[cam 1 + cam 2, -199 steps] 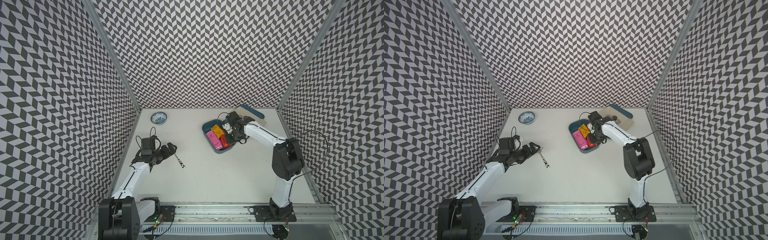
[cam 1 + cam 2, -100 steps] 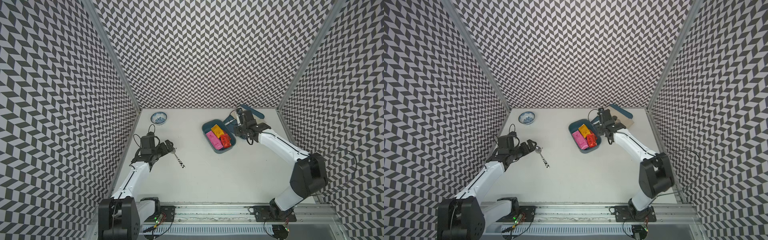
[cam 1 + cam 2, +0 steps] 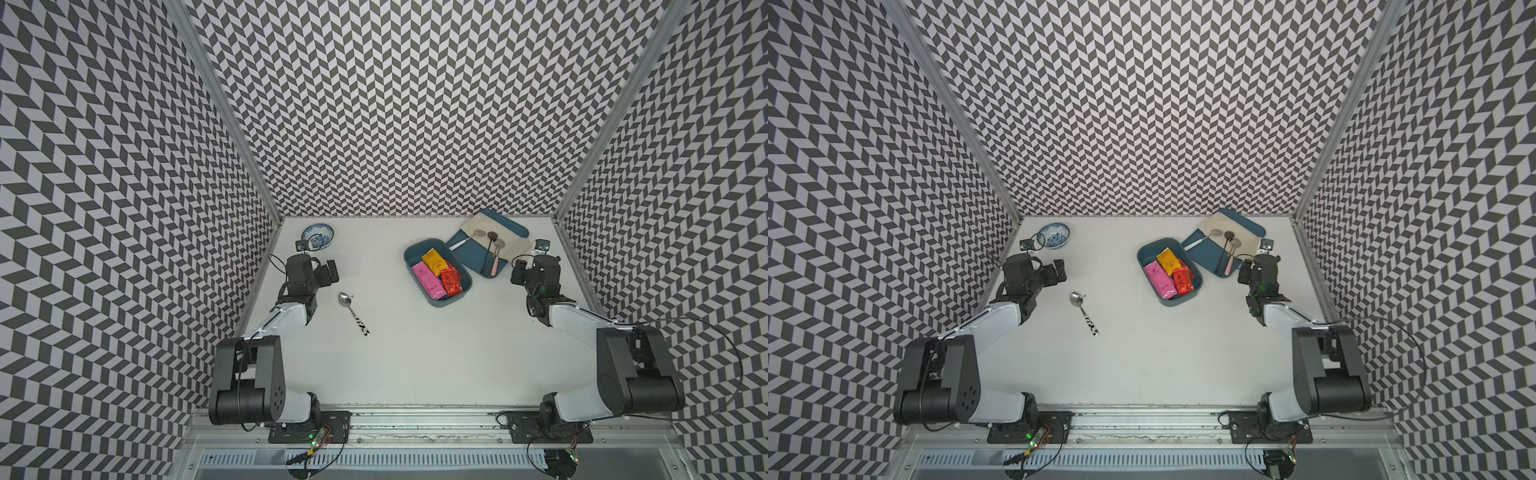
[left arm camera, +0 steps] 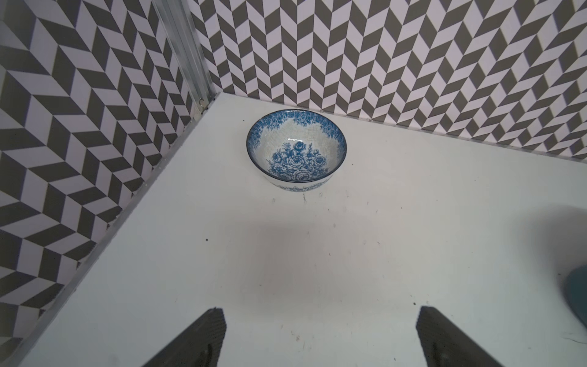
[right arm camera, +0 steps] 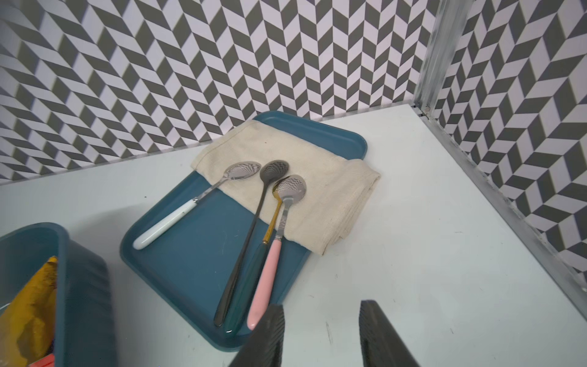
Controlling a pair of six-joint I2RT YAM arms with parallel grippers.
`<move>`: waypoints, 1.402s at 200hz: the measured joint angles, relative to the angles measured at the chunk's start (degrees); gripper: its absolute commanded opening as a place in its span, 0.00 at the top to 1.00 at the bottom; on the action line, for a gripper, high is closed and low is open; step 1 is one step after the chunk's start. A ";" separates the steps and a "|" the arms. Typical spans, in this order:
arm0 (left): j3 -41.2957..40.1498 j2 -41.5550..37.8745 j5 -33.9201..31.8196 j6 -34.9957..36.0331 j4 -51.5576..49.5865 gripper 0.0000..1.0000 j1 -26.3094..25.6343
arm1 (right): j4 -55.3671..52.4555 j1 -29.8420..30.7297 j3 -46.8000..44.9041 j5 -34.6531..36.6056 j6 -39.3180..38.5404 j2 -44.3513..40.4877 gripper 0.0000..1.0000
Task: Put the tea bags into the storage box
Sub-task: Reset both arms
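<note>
**RETRACT AFTER RELEASE**

Withdrawn: right gripper (image 5: 320, 314), from over the storage box (image 3: 444, 302) to the right, near the flat tray (image 5: 190, 263); jaws narrowly apart, empty; left gripper (image 4: 317, 317) wide, empty, backed off the spoon (image 3: 354, 314); tea bags (image 3: 437, 274) inside the box; judged finished; confirm all 5.
</note>
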 measured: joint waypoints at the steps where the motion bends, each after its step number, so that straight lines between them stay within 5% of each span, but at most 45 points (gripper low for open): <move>1: -0.17 0.09 -0.07 0.13 0.35 0.00 -0.02 | 0.79 0.00 -0.20 -0.11 0.07 0.07 0.57; 55: -10.84 4.76 -3.78 5.40 18.43 0.00 -0.11 | 8.52 0.00 -0.98 -2.62 -4.96 1.22 0.56; 81: -15.41 2.62 -5.27 6.45 24.76 0.00 -0.81 | 17.62 0.00 -9.64 -1.73 -5.90 -0.74 0.54; 98: -18.10 0.22 -6.67 7.48 28.76 0.00 -2.32 | 24.06 0.39 -15.19 -1.27 -6.36 0.61 0.23; 102: -18.56 -0.17 -7.10 7.74 29.68 0.00 -2.95 | 26.05 0.48 -16.59 -1.14 -6.62 1.05 0.02; 105: -18.88 -0.48 -7.50 8.04 30.38 0.00 -3.41 | 27.26 0.55 -17.51 -1.20 -6.78 1.38 0.00; 136: -23.91 -3.61 -8.87 8.79 38.40 0.01 -8.85 | 41.35 0.81 -26.21 -3.28 -8.68 4.28 0.01; 210: -28.65 6.40 -13.09 7.82 58.62 0.00 -9.01 | 44.33 0.70 -21.77 -3.30 -8.57 4.42 0.01; 280: -24.98 6.54 -9.99 5.44 55.49 0.00 -5.53 | 43.65 0.70 -21.77 -3.32 -8.52 4.37 0.01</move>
